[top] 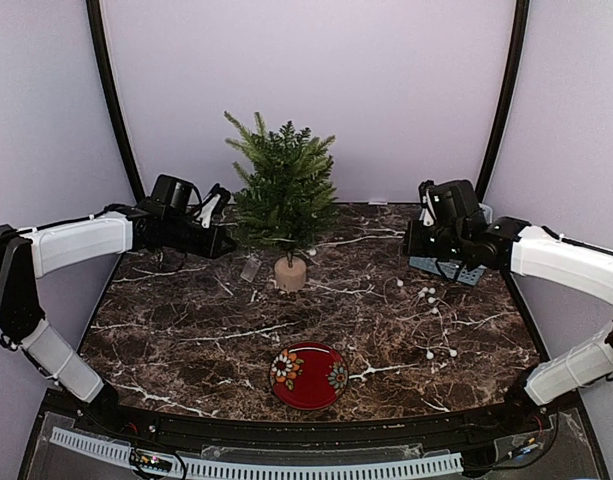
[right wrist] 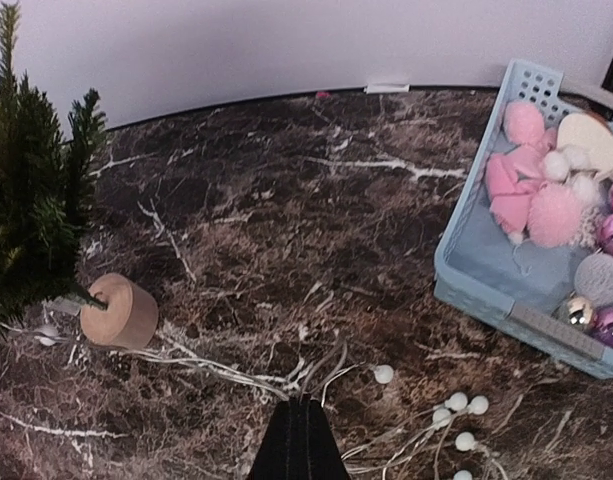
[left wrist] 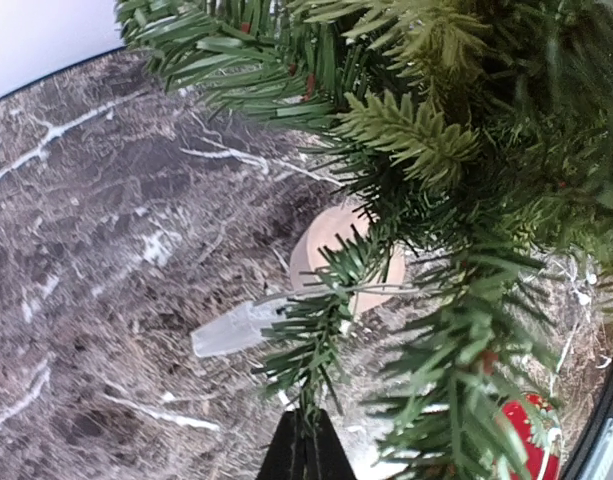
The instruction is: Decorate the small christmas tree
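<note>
The small christmas tree (top: 284, 195) stands at the back centre on its light-wood stump (top: 290, 273). My left gripper (top: 229, 243) is at its lower left branches. In the left wrist view the gripper (left wrist: 306, 430) is shut on the tip of a low branch (left wrist: 311, 340), with the stump (left wrist: 331, 235) behind. My right gripper (top: 409, 245) is right of the tree. In the right wrist view it (right wrist: 301, 405) is shut on nothing, above thin wires of a white-bead light string (right wrist: 466, 405) that trails towards the stump (right wrist: 121, 310).
A light-blue basket (right wrist: 506, 300) of pink, white and shiny ornaments (right wrist: 556, 215) sits under my right arm (top: 446, 268). A clear plastic piece (top: 250, 267) lies left of the stump. A red flowered plate (top: 308, 375) is at the front centre. White beads (top: 426, 300) are scattered at the right.
</note>
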{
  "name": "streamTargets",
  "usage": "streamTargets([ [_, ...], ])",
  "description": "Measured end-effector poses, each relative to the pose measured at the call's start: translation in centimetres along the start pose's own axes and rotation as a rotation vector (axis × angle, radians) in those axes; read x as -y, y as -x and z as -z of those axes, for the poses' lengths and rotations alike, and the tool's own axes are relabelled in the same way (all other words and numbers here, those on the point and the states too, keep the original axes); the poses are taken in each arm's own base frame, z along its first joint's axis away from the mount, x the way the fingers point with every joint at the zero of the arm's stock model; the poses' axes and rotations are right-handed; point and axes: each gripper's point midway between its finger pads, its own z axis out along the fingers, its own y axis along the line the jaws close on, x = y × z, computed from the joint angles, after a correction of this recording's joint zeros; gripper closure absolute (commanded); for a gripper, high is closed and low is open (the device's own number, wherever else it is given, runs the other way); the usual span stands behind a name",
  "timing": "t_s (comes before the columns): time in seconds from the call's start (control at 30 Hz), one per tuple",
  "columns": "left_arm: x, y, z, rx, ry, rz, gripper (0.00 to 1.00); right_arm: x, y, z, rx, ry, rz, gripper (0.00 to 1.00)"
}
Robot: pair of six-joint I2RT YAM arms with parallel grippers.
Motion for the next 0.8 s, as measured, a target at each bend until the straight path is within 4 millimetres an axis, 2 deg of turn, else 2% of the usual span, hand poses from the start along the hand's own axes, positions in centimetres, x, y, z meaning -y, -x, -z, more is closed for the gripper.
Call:
streamTargets([
  [0.13, -0.7, 1.0, 0.1, 0.022, 0.017, -0.032, 0.65, -0.7, -2.0, -0.4, -0.046, 0.039, -0.023, 1.00],
  [0.17, -0.8, 1.2, 0.2, 0.030, 0.022, -0.035, 0.54, -0.9, -2.2, -0.4, -0.050, 0.047, -0.025, 1.00],
  [0.23, -0.9, 1.5, 0.5, 0.045, 0.037, -0.037, 0.41, -1.4, -2.4, -0.4, -0.051, 0.069, -0.036, 1.00],
  [0.3, -1.0, 1.6, 1.3, 0.064, 0.057, -0.036, 0.35, -1.8, -2.3, -0.4, -0.046, 0.084, -0.044, 1.00],
  [0.4, -0.9, 1.5, 3.7, 0.106, 0.098, -0.031, 0.32, -2.1, -2.2, -0.4, -0.037, 0.100, -0.051, 1.00],
  [0.57, 0.7, 3.3, 10.1, 0.247, 0.157, 0.003, 0.33, -2.2, -2.5, -0.7, -0.030, 0.110, -0.058, 1.00],
  [0.6, 1.7, 3.8, 11.7, 0.288, 0.157, 0.011, 0.34, -2.2, -2.6, -0.7, -0.031, 0.112, -0.060, 1.00],
  [0.67, 4.1, 4.0, 13.4, 0.335, 0.124, 0.034, 0.36, -2.1, -2.9, -0.8, -0.032, 0.113, -0.064, 1.00],
  [0.73, 7.0, 3.8, 14.2, 0.361, 0.063, 0.071, 0.37, -2.2, -3.0, -1.0, -0.033, 0.116, -0.067, 1.00],
  [0.8, 9.9, 3.3, 14.2, 0.363, -0.012, 0.123, 0.37, -2.3, -3.1, -1.0, -0.033, 0.118, -0.068, 1.00],
])
